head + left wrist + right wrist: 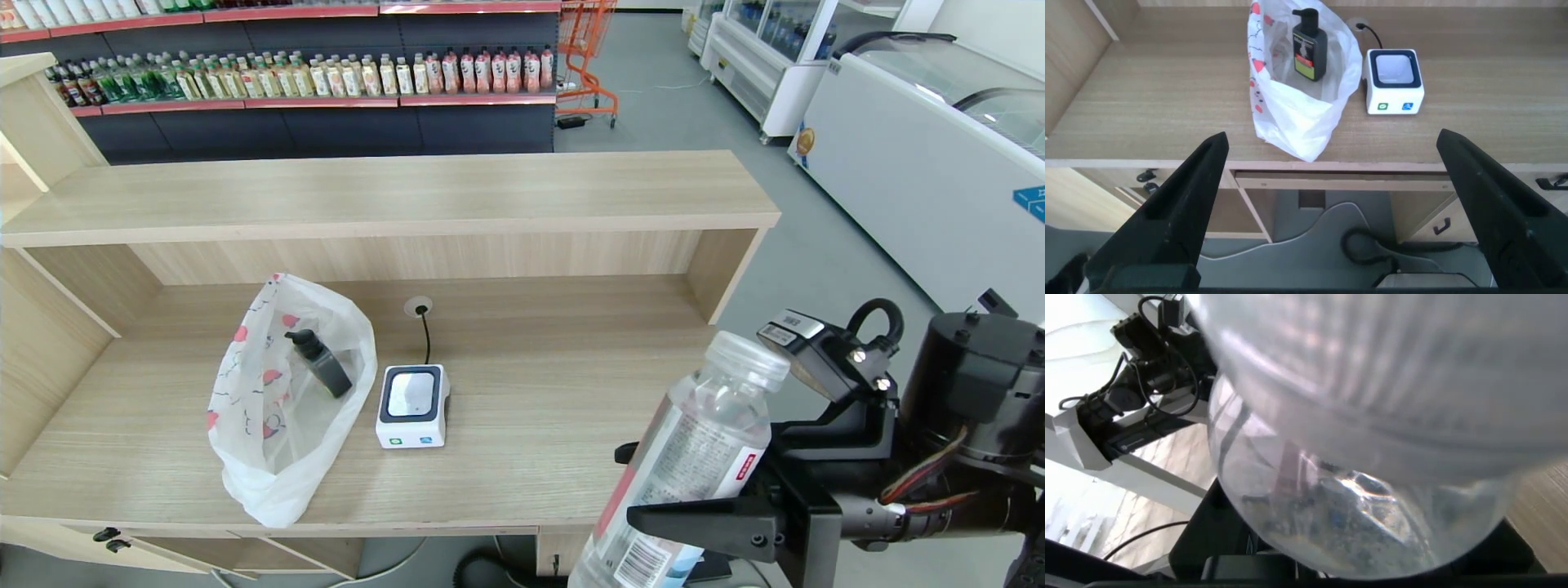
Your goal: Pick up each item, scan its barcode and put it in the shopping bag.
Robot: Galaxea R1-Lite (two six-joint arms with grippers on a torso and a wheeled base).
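jaws of right gripper (pixel 629 483) clamped round bottle (pixel 710 433), tilted, at 4 o'clock from scanner (pixel 412 406); left gripper (pixel 1333 140) spread wide, empty. likely the scan step: calls for turning barcode (pixel 645 563) toward scanner, then dropping bottle into bag (pixel 269 457) just at scanner's 9 o'clock, pump bottle (pixel 322 363) already inside. label white and red with fine print, too small to read.

the water bottle (pixel 694 457) runs off the head view's lower edge at its base and hides most of the far one of the fingers (pixel 702 523) of the right gripper (pixel 629 486). in the right wrist view it is a close blur. the plastic of the bag (pixel 269 474) leaves the pump bottle (pixel 320 363) in full view.
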